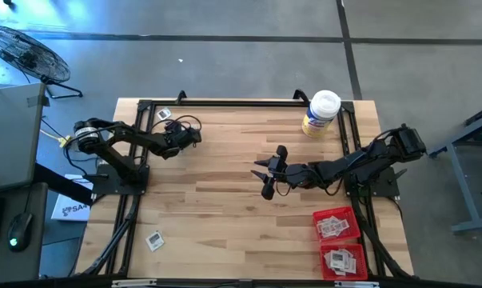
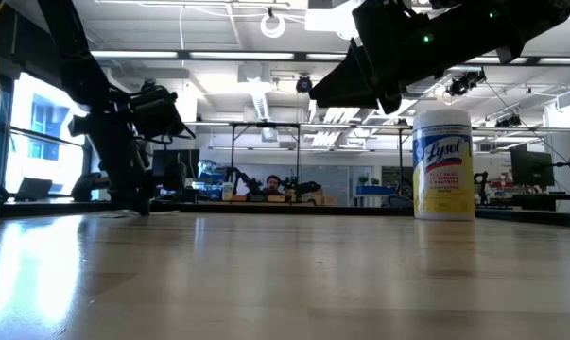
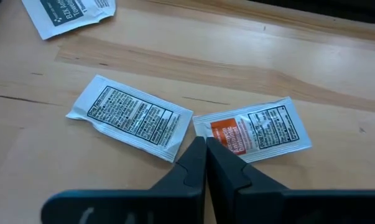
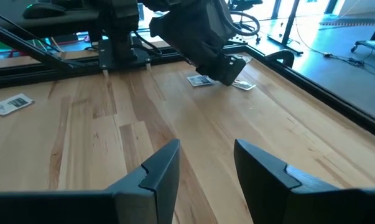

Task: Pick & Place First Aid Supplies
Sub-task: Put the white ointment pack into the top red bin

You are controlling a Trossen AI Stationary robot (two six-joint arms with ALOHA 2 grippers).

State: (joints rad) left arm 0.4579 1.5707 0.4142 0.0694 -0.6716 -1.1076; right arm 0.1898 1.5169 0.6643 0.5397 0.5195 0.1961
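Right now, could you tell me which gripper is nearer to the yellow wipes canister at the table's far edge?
The right gripper. It hovers near the table's middle, a short way from the canister. The left gripper is much farther off, over packets near the far left corner.

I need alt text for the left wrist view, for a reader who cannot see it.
The left gripper, fingers shut together, touches the edge of a white packet with an orange label lying on the wooden table. A second white packet lies beside it, and a third packet is farther off.
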